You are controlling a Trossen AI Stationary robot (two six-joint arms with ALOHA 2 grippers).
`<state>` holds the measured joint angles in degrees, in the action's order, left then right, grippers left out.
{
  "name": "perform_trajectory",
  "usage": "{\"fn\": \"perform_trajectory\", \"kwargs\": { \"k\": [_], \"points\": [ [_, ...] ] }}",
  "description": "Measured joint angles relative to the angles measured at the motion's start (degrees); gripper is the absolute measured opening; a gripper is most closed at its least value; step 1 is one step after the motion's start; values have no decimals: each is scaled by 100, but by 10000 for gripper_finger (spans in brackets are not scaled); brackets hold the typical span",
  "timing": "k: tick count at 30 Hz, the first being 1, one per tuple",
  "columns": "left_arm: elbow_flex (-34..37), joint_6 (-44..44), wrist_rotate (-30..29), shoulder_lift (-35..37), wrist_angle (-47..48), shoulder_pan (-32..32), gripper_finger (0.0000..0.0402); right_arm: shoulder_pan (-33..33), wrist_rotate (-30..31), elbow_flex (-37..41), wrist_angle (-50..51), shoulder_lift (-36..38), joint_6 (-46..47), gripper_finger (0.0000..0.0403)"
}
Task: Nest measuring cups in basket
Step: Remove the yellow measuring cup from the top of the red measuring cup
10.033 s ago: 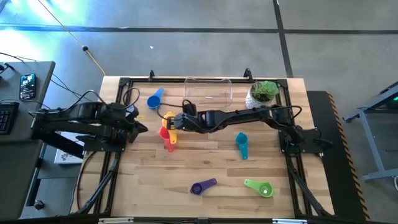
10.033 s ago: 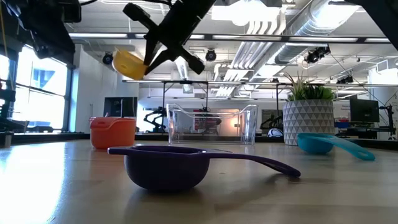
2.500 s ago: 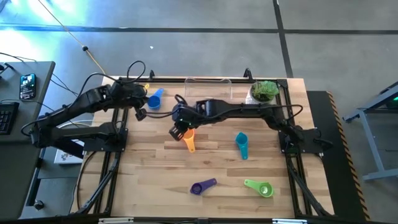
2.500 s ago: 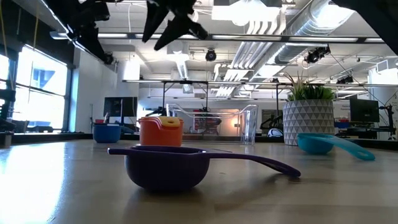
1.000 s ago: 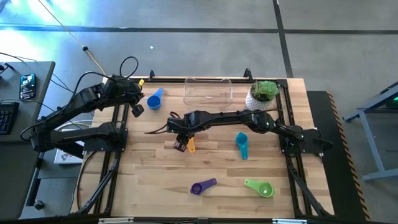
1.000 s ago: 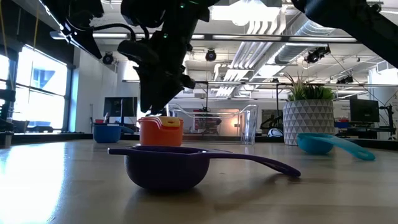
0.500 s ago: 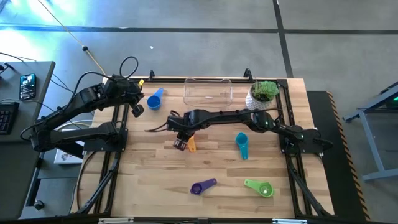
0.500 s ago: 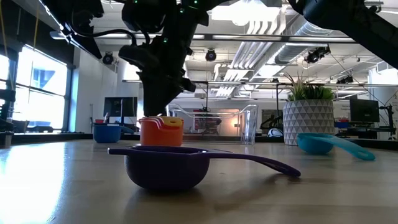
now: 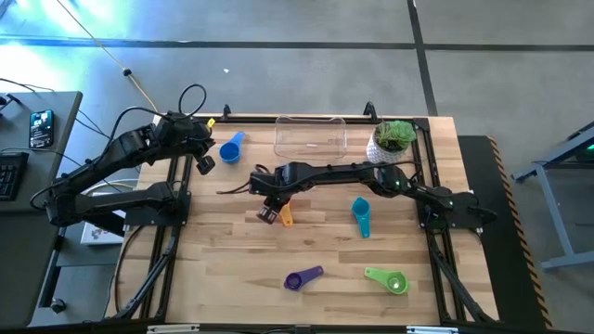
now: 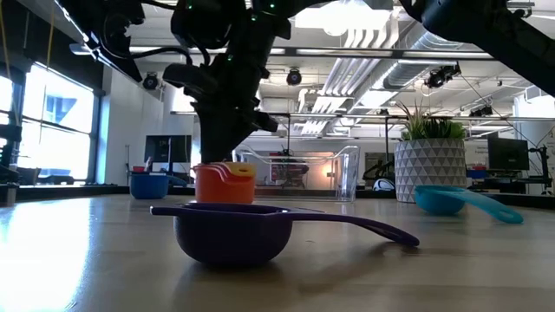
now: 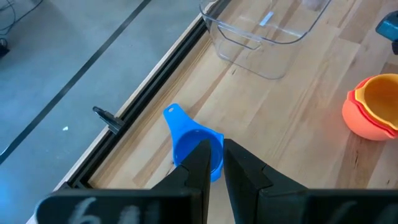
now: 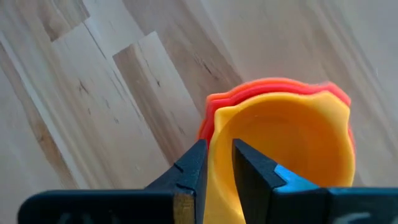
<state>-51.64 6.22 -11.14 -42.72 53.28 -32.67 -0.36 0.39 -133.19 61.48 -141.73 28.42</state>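
Note:
An orange cup with a yellow cup inside it stands on the table in front of the clear basket. The right wrist view shows a red rim around the yellow cup. My right gripper is down on this stack, part open. My left gripper hovers shut just left of the blue cup, which rests on the table. The teal, purple and green cups lie apart on the table. My right gripper straddles the yellow cup's wall. One finger lies over the hollow and the other outside the rims. It comes from above, pointing down. The stack stands upright on the table.
A white pot with a green plant stands right of the basket, by the far edge. A black frame rail runs along the table's edges. Bare wood lies between the stack and the purple cup.
My right gripper has come down low over the stack. The stack now stands further right, with the yellow cup added.

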Motion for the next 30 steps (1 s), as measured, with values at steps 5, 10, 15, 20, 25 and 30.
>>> {"fn": "perform_trajectory", "kwargs": {
  "k": [5, 10, 15, 20, 25, 30],
  "points": [
    [0, 0, 0, 0, 0, 0, 35, 0, 115, 0, 33, 0, 91, 64],
    [0, -6, 0, 0, -1, 0, 35, -4, 82, -4, 32, -36, 207, 54],
    [0, -4, -2, 0, -1, 0, 35, -4, 40, -2, 89, -73, 265, 8],
    [0, -4, -2, 0, -7, 0, 35, -30, 30, -2, 80, -70, 329, 8],
    [0, -4, -2, 0, -9, 0, 35, -53, -3, -9, 80, -70, 466, 3],
    [0, -3, 0, 0, -9, 0, 35, -87, 24, -185, 225, -66, 614, 1]
  ]
}}
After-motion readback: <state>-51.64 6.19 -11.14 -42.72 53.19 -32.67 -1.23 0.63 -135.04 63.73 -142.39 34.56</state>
